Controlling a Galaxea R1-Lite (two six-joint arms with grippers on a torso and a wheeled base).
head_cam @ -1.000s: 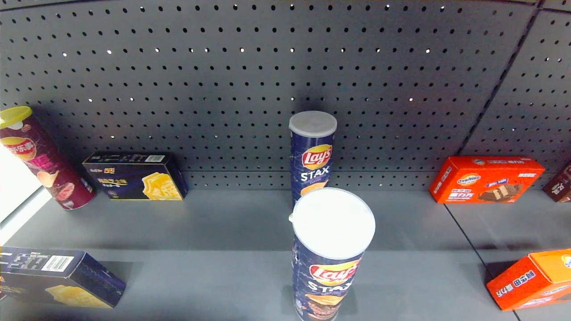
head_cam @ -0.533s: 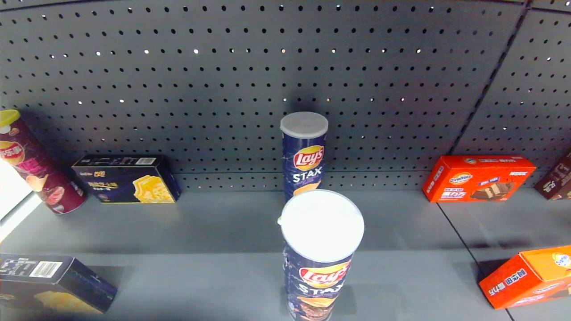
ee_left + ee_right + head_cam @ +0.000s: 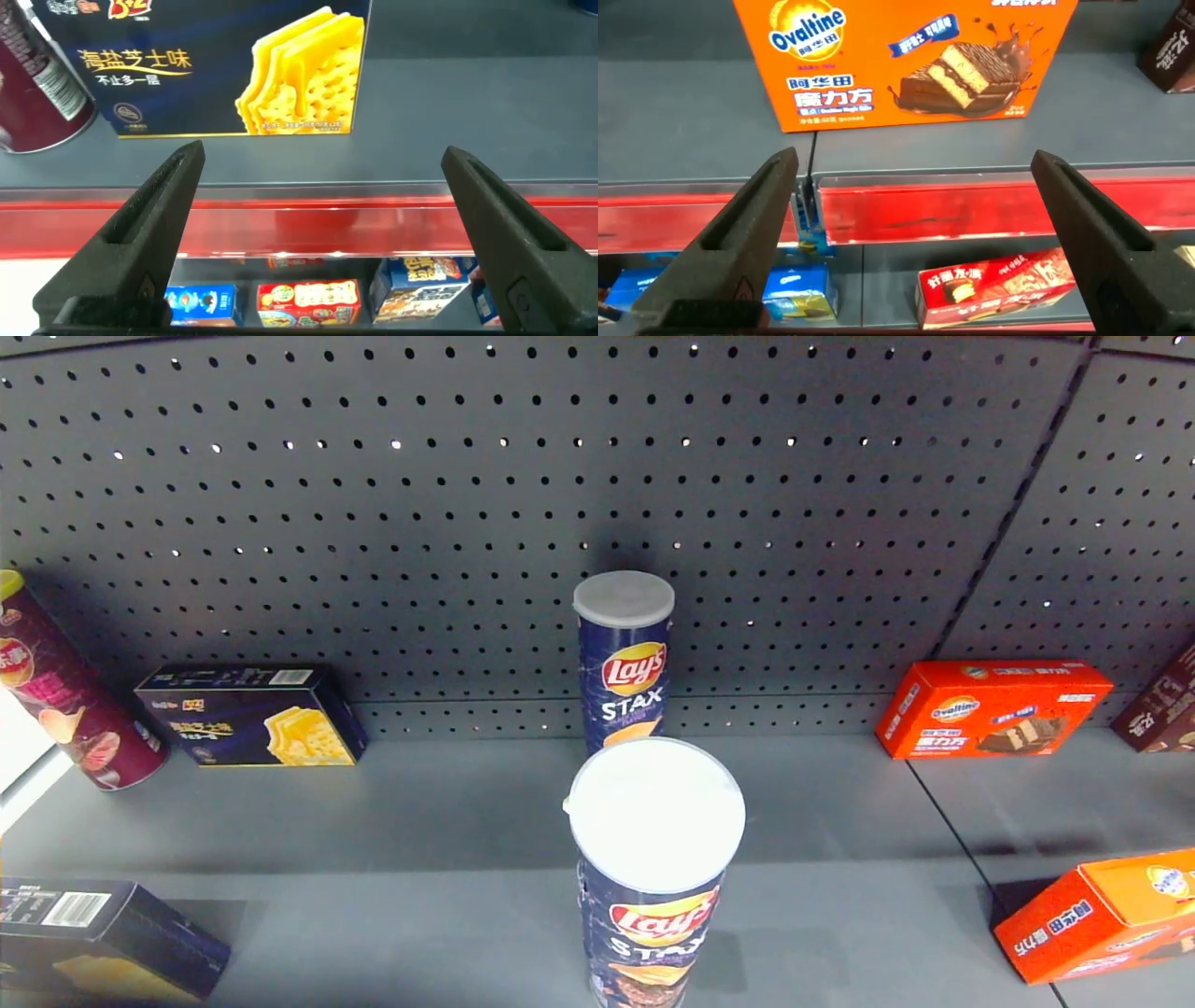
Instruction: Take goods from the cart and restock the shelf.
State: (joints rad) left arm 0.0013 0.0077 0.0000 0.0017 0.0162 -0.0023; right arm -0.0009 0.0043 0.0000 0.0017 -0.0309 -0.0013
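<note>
Grey shelf (image 3: 448,821), orange box (image 3: 990,707) at 2 o'clock, cracker box (image 3: 247,714) at 10 o'clock, front chip can (image 3: 655,859) upright at centre, rear chip can (image 3: 623,658) at 12 o'clock behind it, left gripper (image 3: 322,157) and right gripper (image 3: 915,159) spread wide, empty.

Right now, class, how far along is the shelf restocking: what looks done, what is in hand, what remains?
Done: two blue chip cans stand one behind the other on the shelf, cracker boxes and orange boxes to either side. In hand: nothing; the left end effector and right end effector are open and empty. Left: probably more fetching, since wide bare gaps separate the goods.
</note>
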